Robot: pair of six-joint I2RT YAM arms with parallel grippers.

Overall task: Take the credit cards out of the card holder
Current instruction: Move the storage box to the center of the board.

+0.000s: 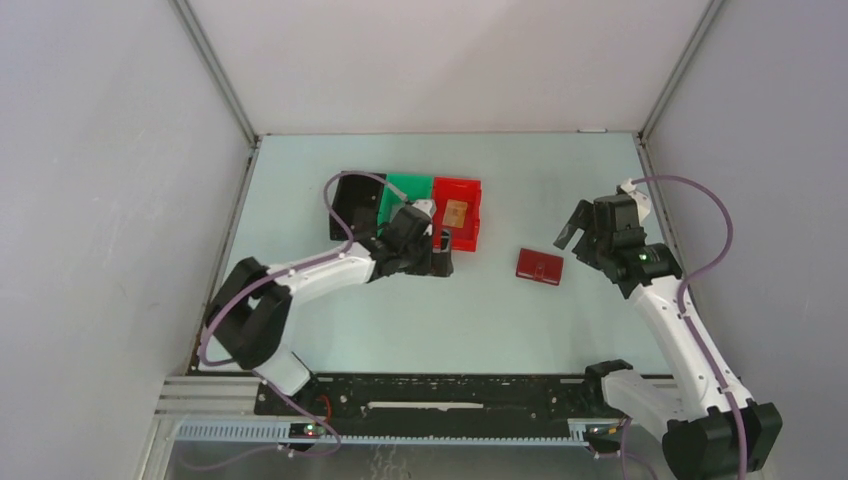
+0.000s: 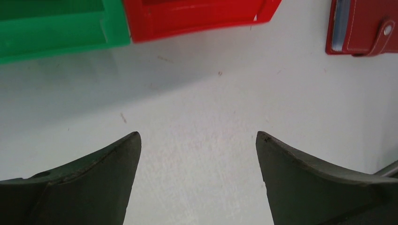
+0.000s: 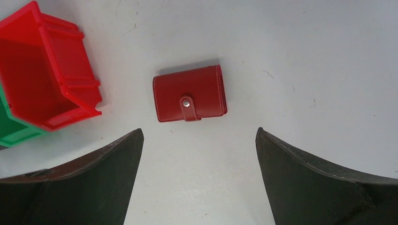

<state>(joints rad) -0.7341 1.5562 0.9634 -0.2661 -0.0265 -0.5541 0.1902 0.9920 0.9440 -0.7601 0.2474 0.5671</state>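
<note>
The wallet (image 3: 189, 99) lies shut and flat on the tabletop (image 1: 450, 320), between the red bin (image 3: 89, 84) and the right arm, its strap (image 3: 191, 112) pressed down on the snap (image 3: 187, 104). The right hand (image 3: 198, 133) hovers near it with its jaws spread wide and nothing between them. The left hand (image 2: 198, 138) is just as wide and empty, low over bare tabletop just in front of the red bin and the green bin (image 2: 56, 42), with the wallet off to its right. From the left wrist view a pale blue edge of the cards (image 2: 339, 23) shows at the wallet's open side, so at least one card seems to be inside. A tan flat piece (image 1: 456, 212) rests in the red bin; whether it is a card I cannot tell. The step in hand looks like opening the wallet, and it probably needs both hands. One should pin the body flat near the spine while the other catches the strap's free end and peels it off the snap. A lift straight up would likely carry the whole wallet along. The leather is thin and lies flush, so the fingers should come in low and square to the edge. Once the flap is open, pinch a card by its exposed edge and slide it out along its own plane.
</note>
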